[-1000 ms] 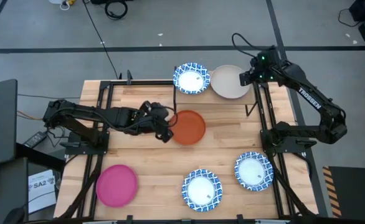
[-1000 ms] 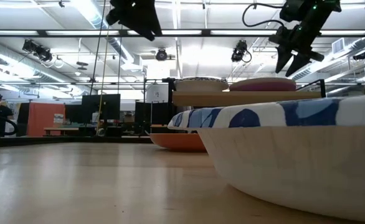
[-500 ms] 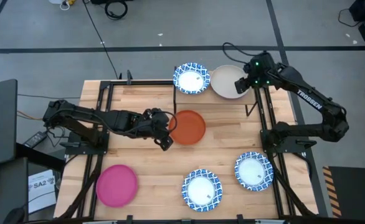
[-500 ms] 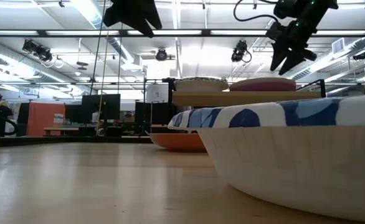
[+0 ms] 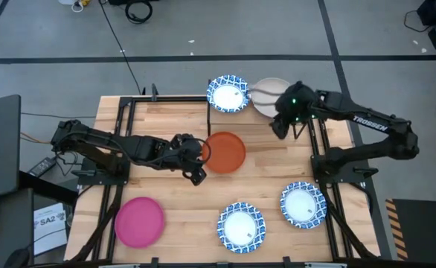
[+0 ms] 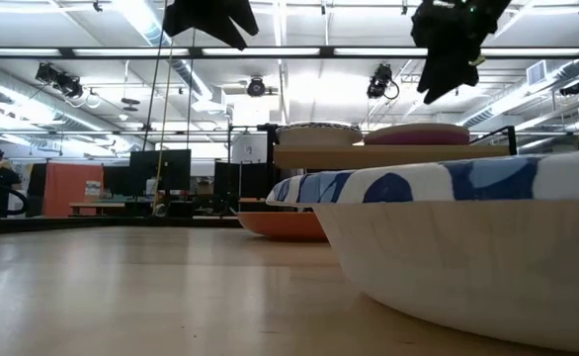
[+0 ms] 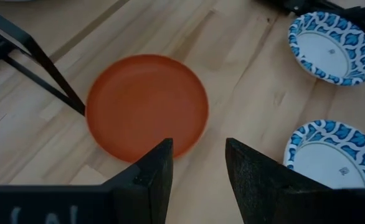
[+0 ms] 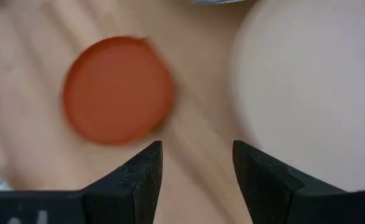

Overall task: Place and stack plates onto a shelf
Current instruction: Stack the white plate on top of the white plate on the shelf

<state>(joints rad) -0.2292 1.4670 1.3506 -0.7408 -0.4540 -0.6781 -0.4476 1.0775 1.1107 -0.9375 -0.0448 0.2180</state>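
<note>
Plank-wood tabletop [image 5: 166, 186] on grey floor; orange plate [image 5: 225, 152] lies flat at centre, left gripper [image 5: 198, 165] just left, fingers apart; right gripper [image 5: 278, 126], also apart, near the shelf [image 5: 277, 122].

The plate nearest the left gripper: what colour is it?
Plain orange plate; clearest in the left wrist view.

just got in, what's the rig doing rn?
Stacking plates on the shelf. A blue-rimmed plate and a beige plate sit on it already. The left gripper, open and empty, hovers beside the orange plate. The right gripper, also open and empty, is above the shelf by the beige plate.
</note>
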